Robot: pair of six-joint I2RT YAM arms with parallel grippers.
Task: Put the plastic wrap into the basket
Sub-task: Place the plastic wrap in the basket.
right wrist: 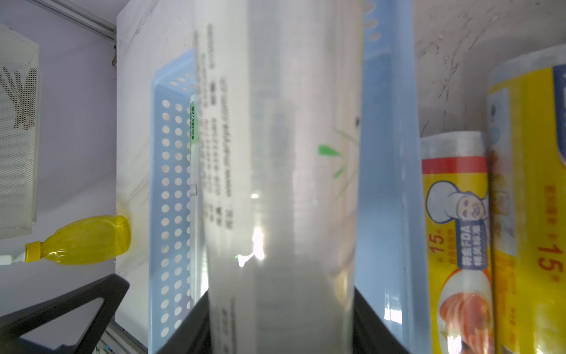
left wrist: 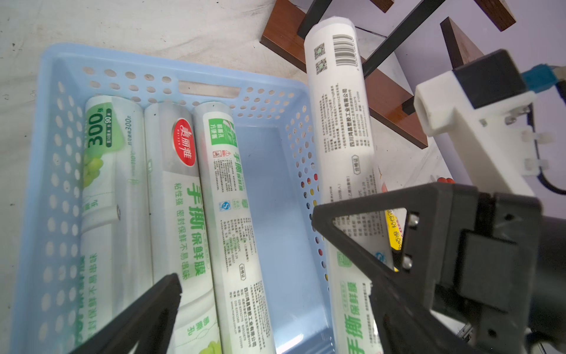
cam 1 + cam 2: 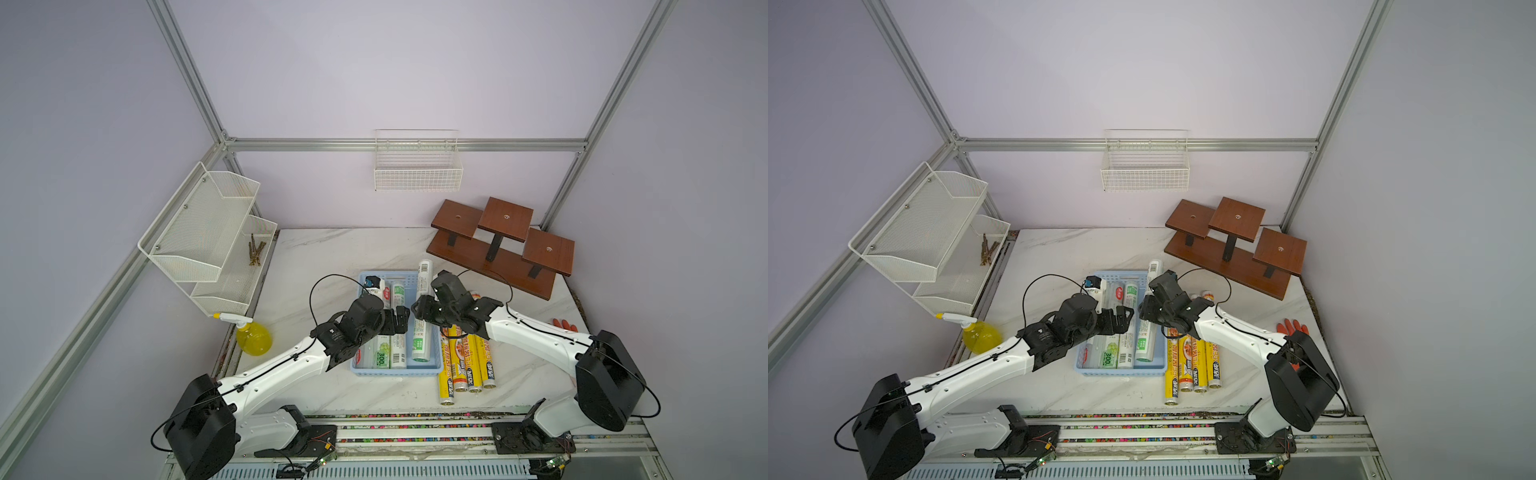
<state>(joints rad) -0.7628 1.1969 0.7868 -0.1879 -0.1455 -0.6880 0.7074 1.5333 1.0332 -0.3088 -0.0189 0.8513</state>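
Right gripper (image 3: 417, 313) clamps 1 white roll (image 3: 420, 345); far end overhangs basket (image 3: 397, 371) rim, may snag there on release. Left gripper (image 3: 401, 318) open, empty.

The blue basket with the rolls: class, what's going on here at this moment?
The right gripper is shut on a white roll of plastic wrap, holding it tilted over the right side of the basket, its far end poking past the far rim. The left gripper hangs open above the basket, holding nothing. Three white rolls already lie inside; four yellow rolls wait on the table beside it.
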